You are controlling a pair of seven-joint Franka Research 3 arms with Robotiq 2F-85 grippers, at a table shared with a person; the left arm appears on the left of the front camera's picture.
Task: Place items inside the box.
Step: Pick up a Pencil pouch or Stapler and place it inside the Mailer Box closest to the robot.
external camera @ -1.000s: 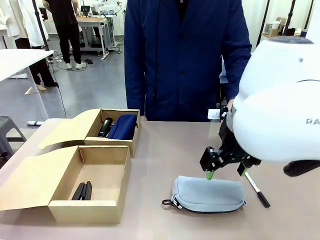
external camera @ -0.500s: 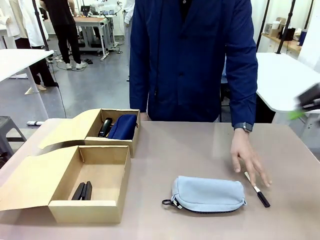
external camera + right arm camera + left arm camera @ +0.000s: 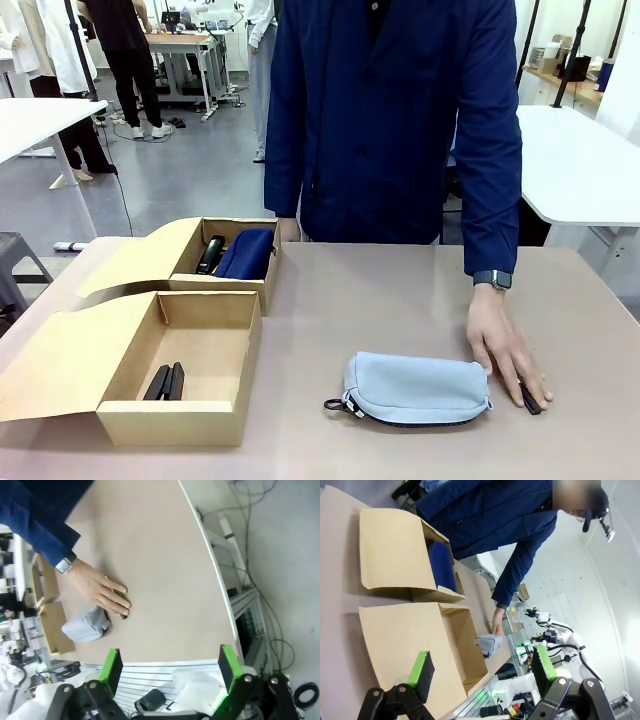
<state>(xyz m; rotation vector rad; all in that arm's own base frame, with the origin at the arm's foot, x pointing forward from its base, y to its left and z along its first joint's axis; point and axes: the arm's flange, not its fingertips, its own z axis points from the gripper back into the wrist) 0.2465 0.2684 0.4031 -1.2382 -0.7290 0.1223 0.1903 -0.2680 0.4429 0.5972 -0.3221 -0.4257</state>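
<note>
**Stapler in box; pouch and pen on table; both grippers off the work**

Front view. The wide shallow brown cardboard box (image 3: 170, 422) sits at the near left of the beige table (image 3: 380, 290), with its flap lid folded out to the left. A black stapler (image 3: 166, 381) lies on the box floor near the front left corner. Just behind it stands a narrower brown cardboard box (image 3: 220, 290). This one holds a navy blue pouch (image 3: 247, 253) with a dark object (image 3: 211, 253) to its left; I cannot tell what that object is.

The grey zipped fabric pouch (image 3: 415, 388) lies on the table to the right of the wide box and apart from it, with its zip pull at the left end. A person in a dark blue jacket stands at the far side. The person's hand (image 3: 505, 345), with a wristwatch (image 3: 492, 279) above it, rests flat on the table just beside the pouch's right end. It covers the slim marker pen (image 3: 530, 400); the pen's black end shows past the fingertips.

Left wrist view. The left gripper (image 3: 482, 667) looks across both boxes toward the pouch. Its green-padded fingers are wide apart with nothing between them.

Right wrist view. The right gripper (image 3: 170, 665) is high up, out past the table's edge. Its fingers are wide apart and hold nothing. The hand and the pouch lie on the table beyond them.
</note>
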